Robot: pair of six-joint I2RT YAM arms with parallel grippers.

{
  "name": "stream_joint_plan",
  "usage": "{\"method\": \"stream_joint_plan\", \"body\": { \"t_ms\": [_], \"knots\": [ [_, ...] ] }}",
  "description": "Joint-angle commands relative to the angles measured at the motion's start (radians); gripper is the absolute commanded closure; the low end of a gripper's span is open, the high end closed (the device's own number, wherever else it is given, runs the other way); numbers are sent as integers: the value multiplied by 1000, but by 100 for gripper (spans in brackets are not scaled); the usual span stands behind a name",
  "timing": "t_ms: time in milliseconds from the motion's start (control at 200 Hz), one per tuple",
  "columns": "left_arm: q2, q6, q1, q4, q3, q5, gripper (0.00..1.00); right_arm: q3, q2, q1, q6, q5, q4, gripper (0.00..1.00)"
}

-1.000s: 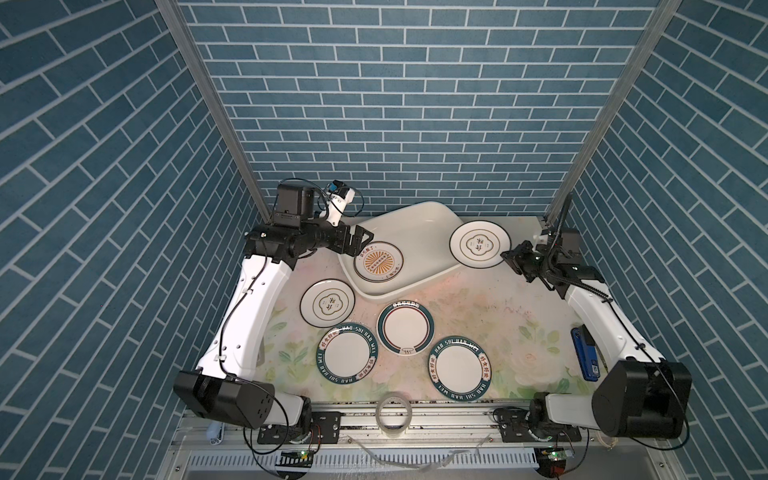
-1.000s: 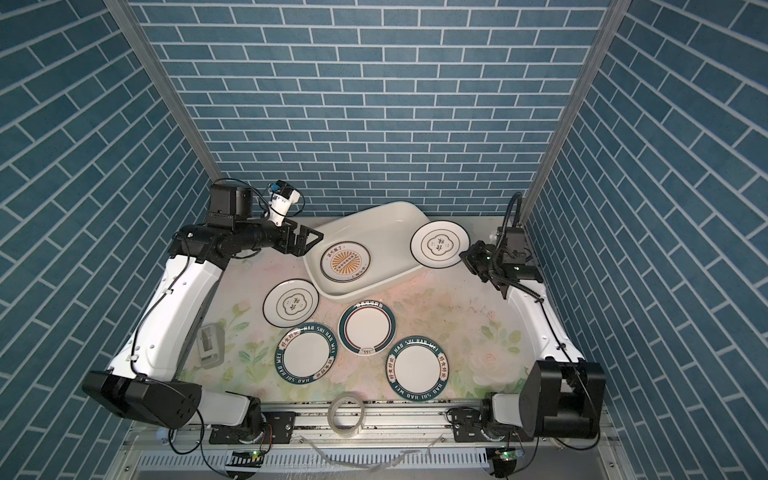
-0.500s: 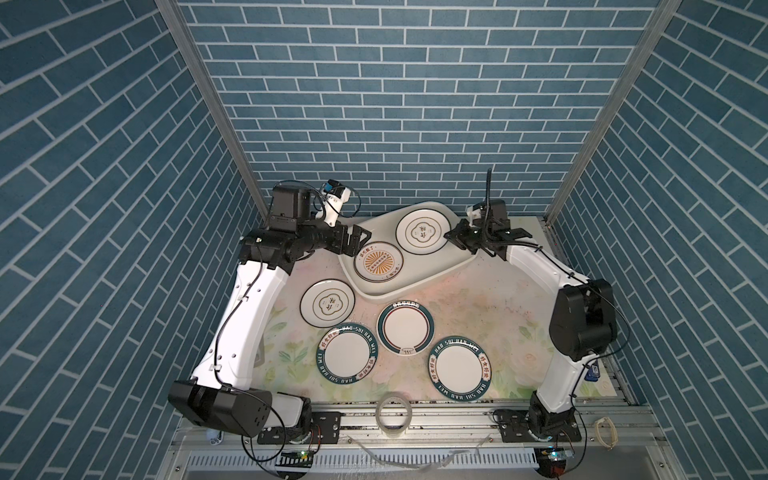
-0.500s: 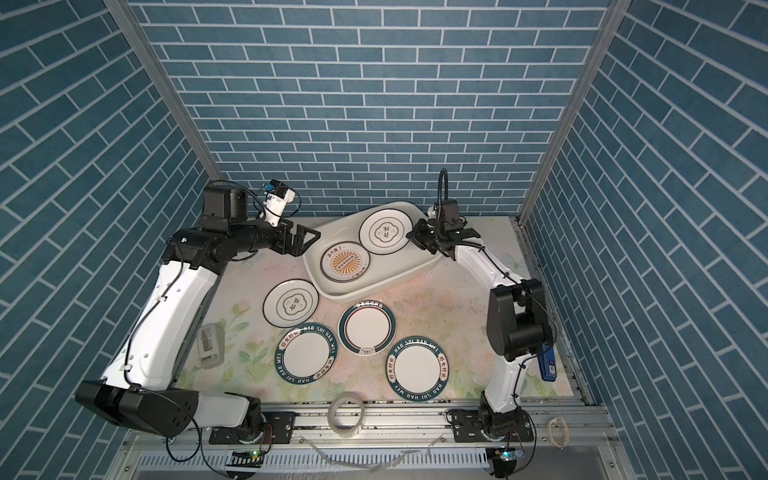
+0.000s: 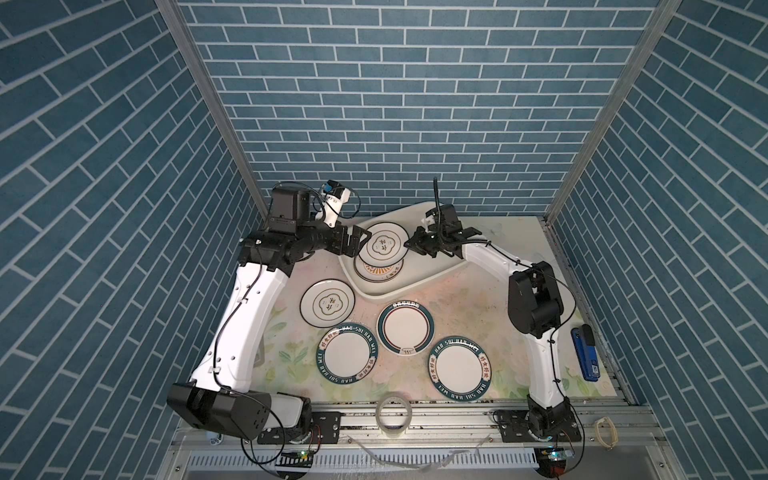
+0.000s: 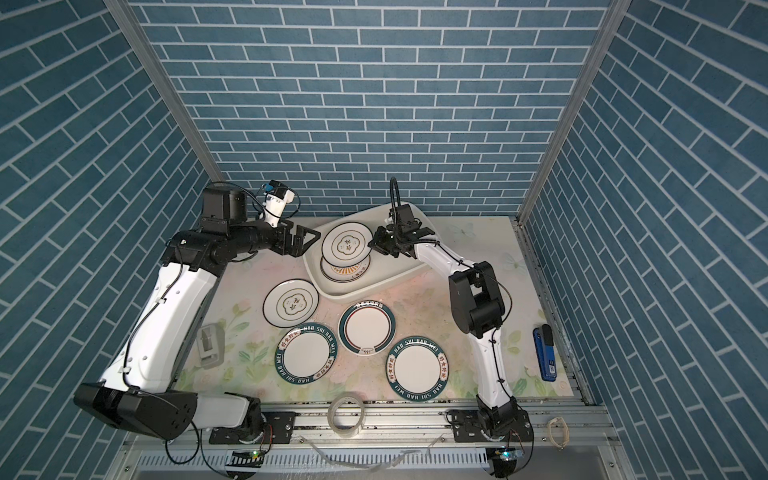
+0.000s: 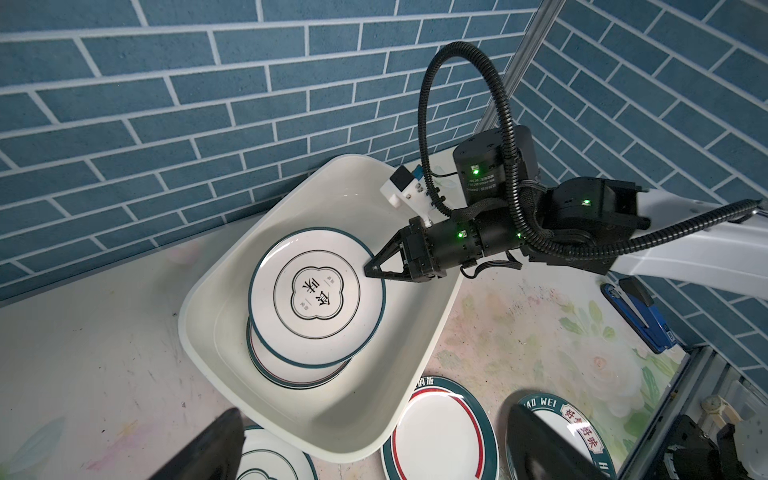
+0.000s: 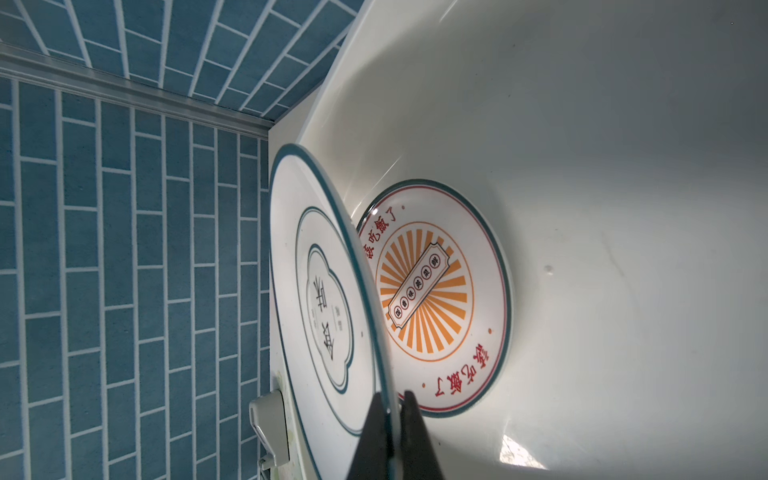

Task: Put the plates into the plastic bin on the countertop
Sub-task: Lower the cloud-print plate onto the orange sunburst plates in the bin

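We see the right gripper (image 7: 370, 269) pinching the rim of the flower-emblem plate (image 5: 383, 246), holding it over the sunburst plate (image 8: 432, 291) inside the plastic bin (image 5: 417, 284). The left gripper (image 5: 360, 243) is spread wide and empty, just beside the bin's rim. We'd lower the plate level and centred, letting go only once it rests. The sunburst rim reads 该吃饭了; a green-rimmed plate (image 5: 459, 368) on the tabletop (image 5: 478, 299) reads HAO SHI HAO WEI.
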Motion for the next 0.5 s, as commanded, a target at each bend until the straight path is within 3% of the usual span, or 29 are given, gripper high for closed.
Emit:
{"method": "stream_joint_plan", "body": {
  "t_ms": [0,495],
  "knots": [
    [-24,-5,1,13,-16,16,0,45,44,7,-33,-2,-4,100],
    [-30,-7,2,17,-18,32,0,96,138,15,-42,5,-46,100]
  ]
}}
